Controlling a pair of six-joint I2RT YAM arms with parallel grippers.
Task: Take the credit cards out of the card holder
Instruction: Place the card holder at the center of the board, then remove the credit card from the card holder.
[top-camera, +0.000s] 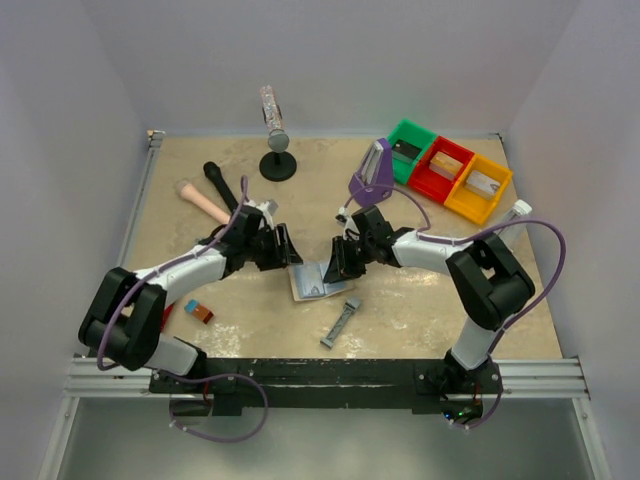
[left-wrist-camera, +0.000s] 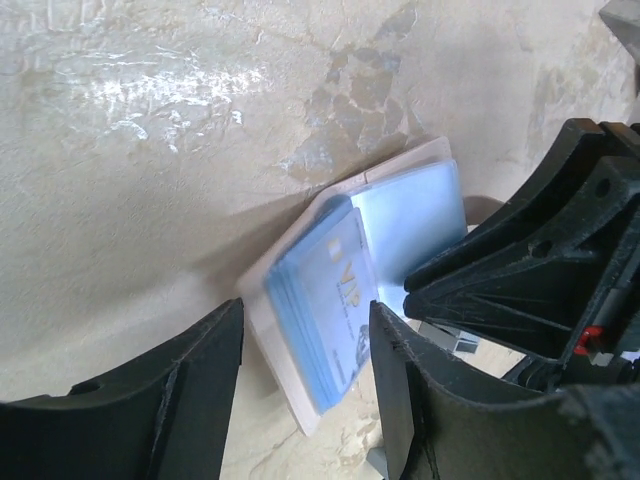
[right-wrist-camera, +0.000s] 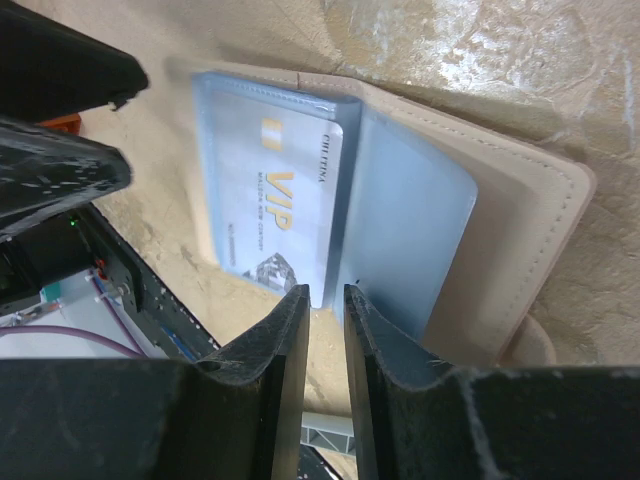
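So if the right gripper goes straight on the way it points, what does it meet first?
Probably the near edge of the silver card, in the open card holder, just ahead of the right gripper; depth is unclear.

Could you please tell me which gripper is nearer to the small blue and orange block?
Left. The left gripper is up and right of the block in the top view; the right gripper is farther, across the wallet.

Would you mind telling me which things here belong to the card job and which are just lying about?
Job: card holder; VIP card in its pocket.
Lying about: grey bar; toy brick; microphone; green bin; red bin; yellow bin.
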